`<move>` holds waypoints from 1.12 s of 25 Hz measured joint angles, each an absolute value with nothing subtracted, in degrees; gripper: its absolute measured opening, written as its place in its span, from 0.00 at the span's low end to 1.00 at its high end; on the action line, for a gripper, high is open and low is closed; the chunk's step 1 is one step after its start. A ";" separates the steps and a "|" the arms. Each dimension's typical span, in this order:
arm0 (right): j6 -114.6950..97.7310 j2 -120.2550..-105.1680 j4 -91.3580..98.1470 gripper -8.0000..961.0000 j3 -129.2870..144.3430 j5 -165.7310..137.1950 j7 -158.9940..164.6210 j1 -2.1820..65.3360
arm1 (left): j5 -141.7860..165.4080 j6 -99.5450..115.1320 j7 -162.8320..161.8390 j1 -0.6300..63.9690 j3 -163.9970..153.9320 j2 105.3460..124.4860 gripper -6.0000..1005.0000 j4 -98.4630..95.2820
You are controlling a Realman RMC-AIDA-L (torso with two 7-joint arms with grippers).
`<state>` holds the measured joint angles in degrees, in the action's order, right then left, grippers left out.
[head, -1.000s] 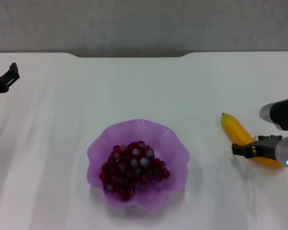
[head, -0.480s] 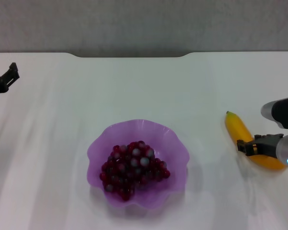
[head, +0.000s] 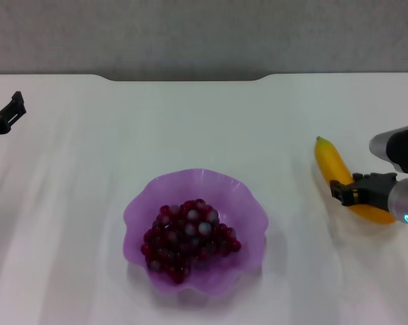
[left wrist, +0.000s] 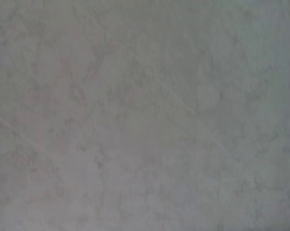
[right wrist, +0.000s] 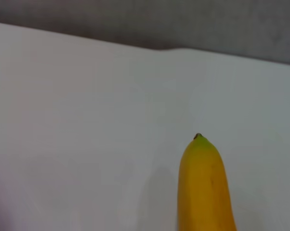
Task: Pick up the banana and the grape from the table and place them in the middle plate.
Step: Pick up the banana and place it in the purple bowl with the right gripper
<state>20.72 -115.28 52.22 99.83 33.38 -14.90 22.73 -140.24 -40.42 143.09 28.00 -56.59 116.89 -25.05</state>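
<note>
The banana (head: 328,161) is at the right of the white table (head: 190,122), stem tip pointing away. My right gripper (head: 349,191) is shut on its middle, and its near end is hidden behind the wrist. In the right wrist view the banana (right wrist: 205,192) fills the lower part, green-tipped, with table beyond it. The grape (head: 188,237) bunch lies inside the purple middle plate (head: 250,198), in the centre near the front. My left gripper (head: 15,108) rests at the far left edge, open and empty.
The table's far edge runs along a grey wall (head: 204,34) at the back. White tabletop stretches between the plate and the banana. The left wrist view shows only a blank grey surface.
The banana and my right gripper have moved together farther up the head view, its tip well above where it was. The left arm, plate and grapes have not moved.
</note>
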 joint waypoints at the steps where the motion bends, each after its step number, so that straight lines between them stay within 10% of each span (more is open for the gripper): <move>1: 21.03 -115.27 53.69 0.49 100.07 33.32 -15.25 22.19 | -140.24 -40.43 143.09 28.00 -56.59 116.89 0.89 -25.05; 28: 7.82 -115.36 64.89 0.52 123.47 42.15 -18.30 26.26 | -140.18 -40.33 143.21 28.67 -57.31 116.89 0.89 -25.05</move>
<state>7.82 -115.36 64.89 123.47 42.15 -18.30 26.26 -140.18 -40.33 143.21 28.67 -57.31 116.89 -25.05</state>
